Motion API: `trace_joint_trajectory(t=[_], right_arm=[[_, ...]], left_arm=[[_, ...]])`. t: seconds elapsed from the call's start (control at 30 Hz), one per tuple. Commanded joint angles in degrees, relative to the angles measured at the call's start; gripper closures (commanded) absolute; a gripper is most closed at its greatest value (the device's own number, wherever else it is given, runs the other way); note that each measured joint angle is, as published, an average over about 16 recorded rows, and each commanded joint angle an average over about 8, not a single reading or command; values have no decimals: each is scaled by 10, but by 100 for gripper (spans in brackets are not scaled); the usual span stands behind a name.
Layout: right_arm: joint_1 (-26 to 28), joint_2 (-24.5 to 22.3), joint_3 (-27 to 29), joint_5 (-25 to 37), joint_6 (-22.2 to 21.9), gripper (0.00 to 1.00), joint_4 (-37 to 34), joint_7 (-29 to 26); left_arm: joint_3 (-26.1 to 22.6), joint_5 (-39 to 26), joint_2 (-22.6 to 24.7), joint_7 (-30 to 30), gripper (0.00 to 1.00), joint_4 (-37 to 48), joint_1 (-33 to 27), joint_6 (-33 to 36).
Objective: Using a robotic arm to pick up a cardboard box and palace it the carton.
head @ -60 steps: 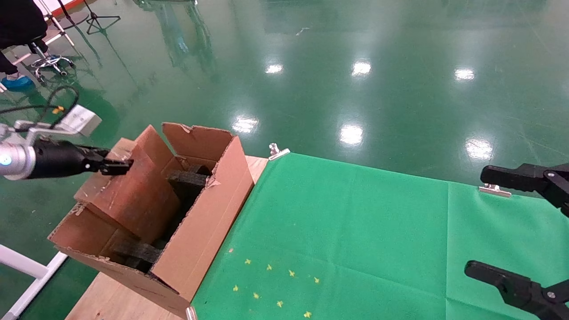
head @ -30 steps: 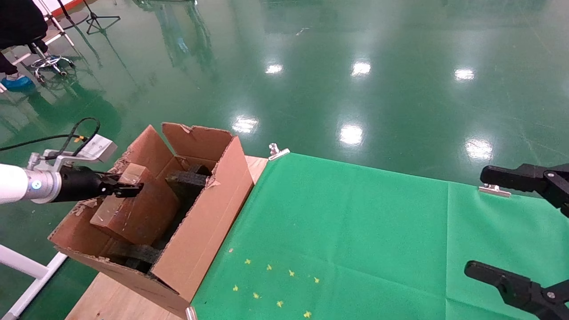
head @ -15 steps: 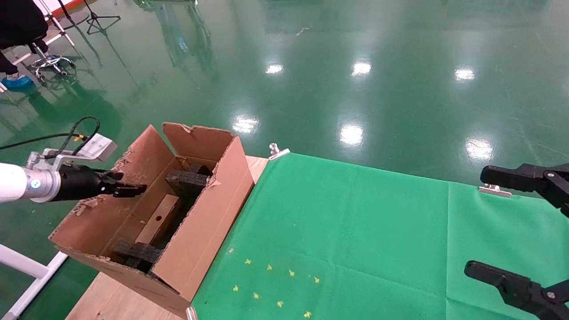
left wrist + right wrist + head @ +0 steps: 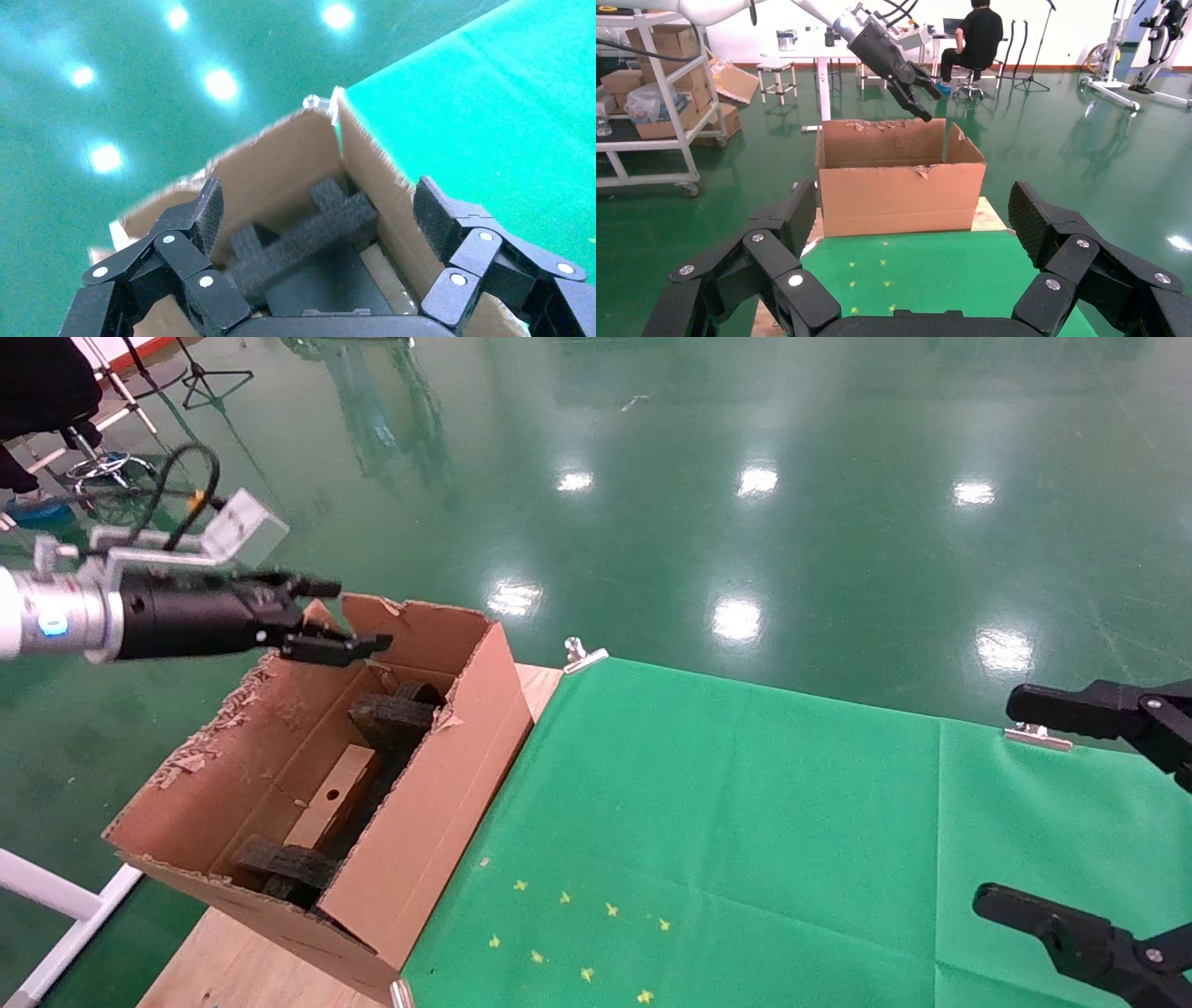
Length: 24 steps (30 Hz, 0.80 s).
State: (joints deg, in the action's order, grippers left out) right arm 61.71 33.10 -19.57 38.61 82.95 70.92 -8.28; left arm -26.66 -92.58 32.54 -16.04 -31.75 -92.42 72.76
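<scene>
Two hands show on your rig, and only the left one is over the work. Your left hand [image 4: 340,614] hangs above the far left corner of the carton [image 4: 424,803], its fingers spread apart and gripping nothing; the right wrist view shows the same, with that hand [image 4: 921,93] poised over the carton [image 4: 902,189] rim and clear of the cardboard. Through the left wrist camera you look down between the parted fingers [image 4: 209,214] into the carton [image 4: 281,158], where a black foam piece [image 4: 309,232] lies across the inside.

Inside the carton you can see the cardboard box [image 4: 331,798] lying low on the bottom, only its light brown upper face showing, between one black foam piece [image 4: 391,714] at the far end and another [image 4: 279,868] at the near end. The carton stands at the left end of the worktop [image 4: 233,961], just beside the green cloth [image 4: 745,822].

Your right hand [image 4: 1071,812] is parked at the right edge of the cloth, fingers wide apart and empty.
</scene>
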Motion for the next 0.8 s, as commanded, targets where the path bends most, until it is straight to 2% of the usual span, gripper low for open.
trace_joint_trajectory(t=[0.03, 0.43, 0.8], right_arm=[[0, 0, 0, 0, 0, 0, 0, 0], [0, 0, 0, 0, 0, 0, 0, 0], [0, 0, 0, 0, 0, 0, 0, 0]], left_arm=[[2, 6, -3, -2, 0, -26, -1, 8], [3, 10, -2, -1, 0, -24, 5, 8], [20, 91, 2, 8, 0, -88, 54, 28]])
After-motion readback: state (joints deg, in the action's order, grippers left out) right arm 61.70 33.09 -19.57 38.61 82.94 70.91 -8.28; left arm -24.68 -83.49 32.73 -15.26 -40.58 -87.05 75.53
